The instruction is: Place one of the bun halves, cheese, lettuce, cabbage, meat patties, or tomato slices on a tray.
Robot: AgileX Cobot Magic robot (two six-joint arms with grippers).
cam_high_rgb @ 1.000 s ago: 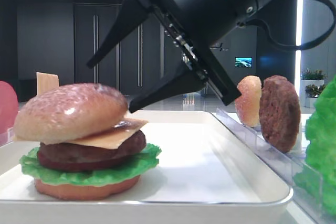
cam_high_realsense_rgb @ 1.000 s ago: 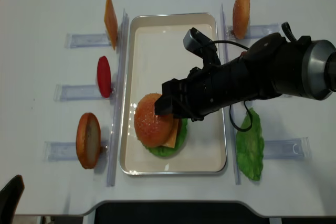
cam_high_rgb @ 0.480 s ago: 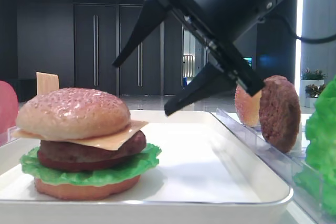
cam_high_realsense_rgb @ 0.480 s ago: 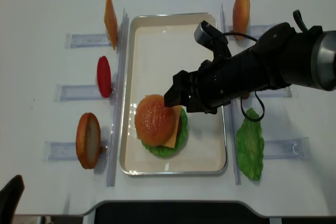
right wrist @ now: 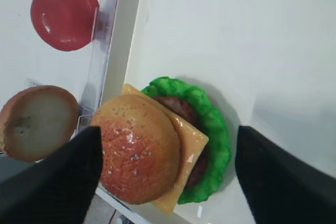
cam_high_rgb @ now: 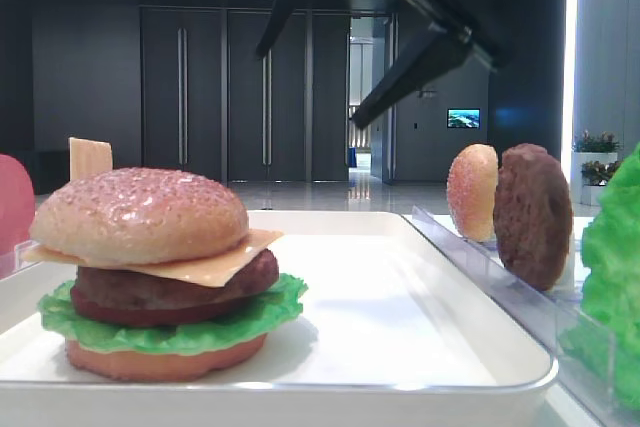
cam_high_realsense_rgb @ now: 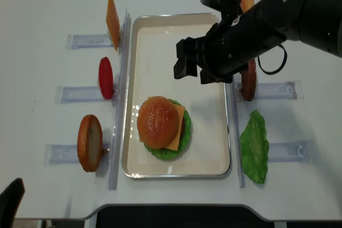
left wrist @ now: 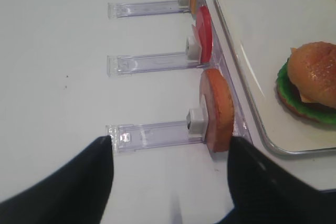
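White table [cam_high_realsense_rgb: 43,4], matte and plain, rounded at the near corners. Directly on it: a white tray [cam_high_realsense_rgb: 160,30] in the middle; clear plastic racks [cam_high_realsense_rgb: 85,40] along either long side of that tray (slotted strips running outward, three to the left, three to the right); a green lettuce leaf [cam_high_realsense_rgb: 254,148] lying flat at the right, just beside the tray's near corner.

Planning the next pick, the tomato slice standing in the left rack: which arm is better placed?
Left. The left gripper hovers open beside that rack, at the table's near left corner; the right gripper hangs over the tray.
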